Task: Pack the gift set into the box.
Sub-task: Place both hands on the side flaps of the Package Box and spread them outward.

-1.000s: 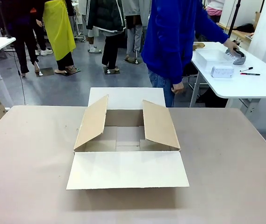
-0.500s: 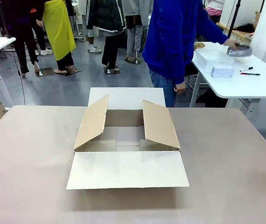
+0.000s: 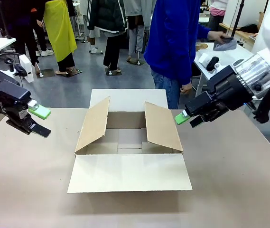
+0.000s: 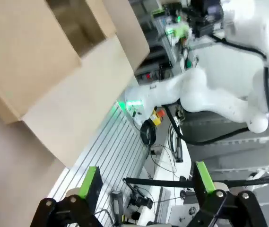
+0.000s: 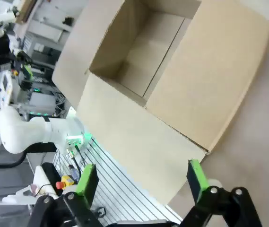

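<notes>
Left gripper: my left gripper [image 3: 40,121] hovers over the left part of the table [image 3: 239,185], well apart from the box; jaws apart, nothing between the green pads

Right gripper: my right gripper [image 3: 188,119] hangs just beside the box's right flap, near its far end; jaws apart, nothing held

Box: the box [image 3: 130,173] sits at the middle of the table, between my two grippers, open at the top; near flap and far flap lie flat outward, left and right flaps stand raised at a slant; the cardboard floor is in view

Gift set: I cannot make it out; a grey-blue cloth is in the person's hand [image 3: 217,36] at the far right, beyond the far edge of my table and above a white side table [image 3: 248,88]; well apart from the box and from both grippers

Person: stands at the far side in a blue top; the other hand [image 3: 186,88] hangs at hip level

Contact: whether my right fingertip touches the flap, I cannot tell
</notes>
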Controlling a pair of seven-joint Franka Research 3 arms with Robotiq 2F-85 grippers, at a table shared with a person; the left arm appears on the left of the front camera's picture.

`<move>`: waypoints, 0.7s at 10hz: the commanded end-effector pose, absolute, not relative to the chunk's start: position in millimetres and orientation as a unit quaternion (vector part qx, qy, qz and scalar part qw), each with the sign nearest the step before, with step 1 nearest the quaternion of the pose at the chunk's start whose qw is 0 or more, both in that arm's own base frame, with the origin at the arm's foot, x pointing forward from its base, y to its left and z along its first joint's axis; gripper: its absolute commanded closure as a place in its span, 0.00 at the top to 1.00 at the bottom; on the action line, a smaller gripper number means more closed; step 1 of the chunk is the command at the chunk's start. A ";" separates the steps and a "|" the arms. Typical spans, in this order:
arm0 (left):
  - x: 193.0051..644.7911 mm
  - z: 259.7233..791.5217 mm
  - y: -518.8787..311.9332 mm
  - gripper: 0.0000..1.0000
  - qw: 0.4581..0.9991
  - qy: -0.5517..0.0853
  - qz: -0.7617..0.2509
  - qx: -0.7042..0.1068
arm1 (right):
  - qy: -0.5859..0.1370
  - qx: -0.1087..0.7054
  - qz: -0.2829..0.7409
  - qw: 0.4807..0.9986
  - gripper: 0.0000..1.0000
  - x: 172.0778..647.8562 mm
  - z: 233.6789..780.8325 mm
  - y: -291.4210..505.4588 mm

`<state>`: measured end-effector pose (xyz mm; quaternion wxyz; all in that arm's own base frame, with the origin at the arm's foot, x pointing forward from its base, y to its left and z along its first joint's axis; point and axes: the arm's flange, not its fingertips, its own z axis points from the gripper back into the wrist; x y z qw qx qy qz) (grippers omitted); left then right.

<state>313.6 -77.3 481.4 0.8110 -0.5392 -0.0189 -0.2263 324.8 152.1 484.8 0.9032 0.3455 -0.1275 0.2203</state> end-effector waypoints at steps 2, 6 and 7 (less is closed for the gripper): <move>310.0 485.2 -106.2 1.00 0.842 -0.003 -0.238 -0.485 | -0.103 0.288 0.207 0.929 1.00 333.0 487.7 178.1; 360.5 512.0 -205.1 1.00 0.967 0.019 -0.030 -0.252 | -0.156 0.124 0.094 0.975 1.00 372.7 480.0 278.9; 379.4 510.7 -222.4 1.00 0.977 0.009 0.021 -0.212 | -0.153 0.098 0.080 0.980 1.00 377.1 476.4 283.8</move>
